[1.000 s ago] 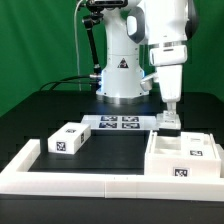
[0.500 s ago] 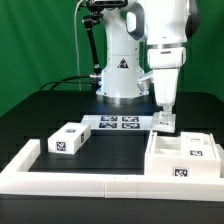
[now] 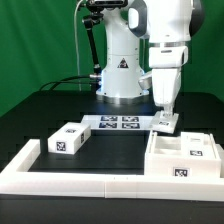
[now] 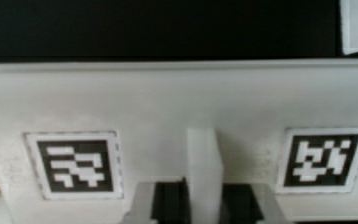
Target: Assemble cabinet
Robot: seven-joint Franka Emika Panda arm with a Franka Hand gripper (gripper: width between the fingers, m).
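My gripper is shut on a small white marked part and holds it just above the table, beside the far-left corner of the cabinet body. The cabinet body is a white open box with marker tags, at the exterior view's right. In the wrist view the held part fills the picture, with two black-and-white markers and a raised middle ridge. My gripper grips that ridge, one dark finger on each side. A white drawer block lies at the exterior view's left.
The marker board lies flat in front of the robot base. A low white border frame runs along the table's front and left side. The table is black, with a green backdrop behind.
The gripper with the held part has shifted a little toward the exterior view's left, away from the cabinet body, during the first half second. Since then it has kept moving slowly and turned a little.
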